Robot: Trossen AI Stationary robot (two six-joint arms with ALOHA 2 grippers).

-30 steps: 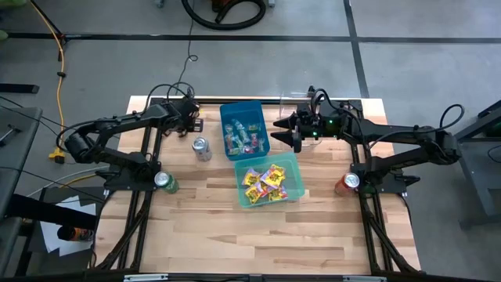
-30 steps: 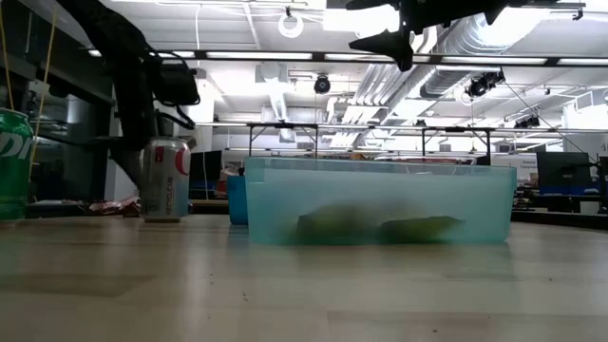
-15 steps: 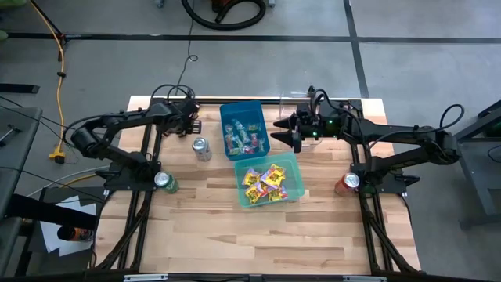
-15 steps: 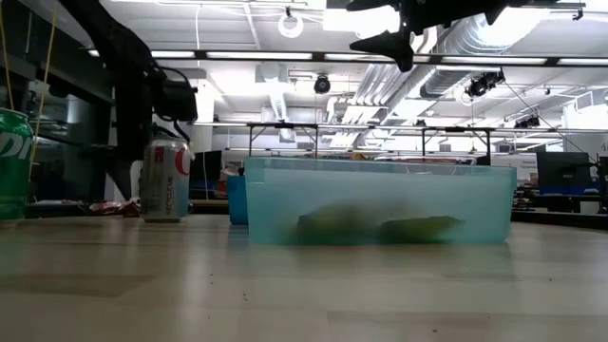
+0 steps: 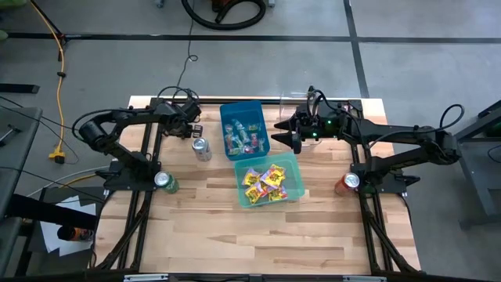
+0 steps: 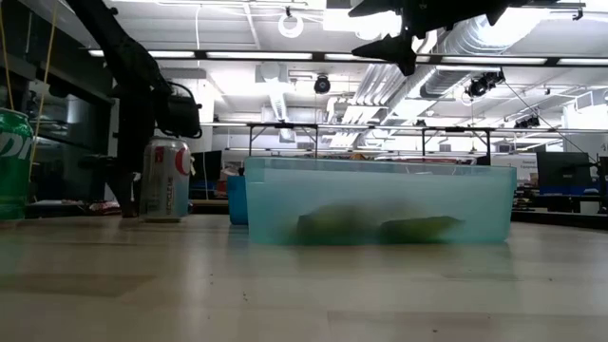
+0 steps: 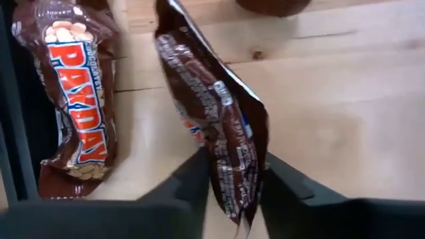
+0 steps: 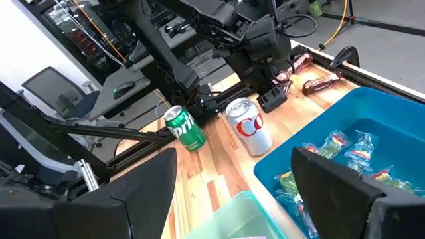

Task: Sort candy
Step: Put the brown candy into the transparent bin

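Observation:
My left gripper [image 5: 190,128] is down at the table's far left, behind the silver can [image 5: 201,148], and is shut on a brown candy bar [image 7: 219,113]. A second bar, a brown and red Payday [image 7: 76,99], lies flat on the wood beside it. A blue bin [image 5: 244,129] holds small wrapped sweets. A teal bin [image 5: 268,178] holds yellow packets. My right gripper [image 5: 293,129] hangs open above the table, just right of the blue bin, and holds nothing. My left gripper pinches the brown candy bar at its near end [image 7: 232,186] between the two fingers [image 7: 192,179]. The bar stands on its thin edge in the gap and runs away from the fingers, along them. Whether it rests on the table I cannot tell.
A green can [image 5: 163,182] stands by the left arm's base and a red can [image 5: 350,182] by the right arm's base. The two bins sit mid-table, touching along their sides. Bare wood stretches across the near half [image 5: 258,235]. A clear container [image 5: 293,100] sits at the far edge.
My left gripper has come down toward the table behind the silver can, and its arm has swung toward the far edge. The right arm has kept its place just right of the blue bin.

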